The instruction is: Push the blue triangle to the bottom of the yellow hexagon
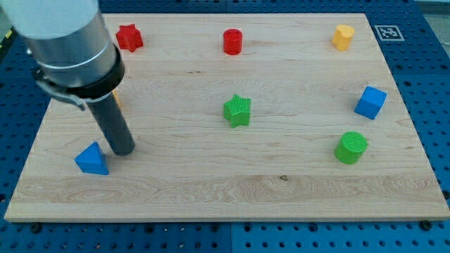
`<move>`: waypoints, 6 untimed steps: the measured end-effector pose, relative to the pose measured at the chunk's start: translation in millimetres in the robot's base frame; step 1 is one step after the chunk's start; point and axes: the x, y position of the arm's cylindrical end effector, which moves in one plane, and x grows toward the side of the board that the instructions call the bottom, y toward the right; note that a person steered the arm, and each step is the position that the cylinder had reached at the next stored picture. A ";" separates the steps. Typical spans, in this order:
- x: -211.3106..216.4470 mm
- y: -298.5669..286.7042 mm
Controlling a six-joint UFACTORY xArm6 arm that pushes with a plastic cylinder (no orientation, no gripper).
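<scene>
The blue triangle [92,159] lies near the board's lower left corner. My tip [124,152] rests on the board just to the right of it, very close or touching; I cannot tell which. The yellow hexagon [342,36] sits mostly hidden behind the arm, just above both in the view. The rod and the grey arm body rise from the tip toward the view's top left.
A red star [129,36] is at the top left and a red cylinder [233,41] at top centre. A green star [238,110] is mid-board. A blue cube [370,102] and a green cylinder [350,147] are at the right. A yellow-orange sliver [118,98] of the hexagon shows behind the arm.
</scene>
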 end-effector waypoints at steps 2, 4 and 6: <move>-5.0 -20.6; -3.6 -42.2; 29.5 -42.2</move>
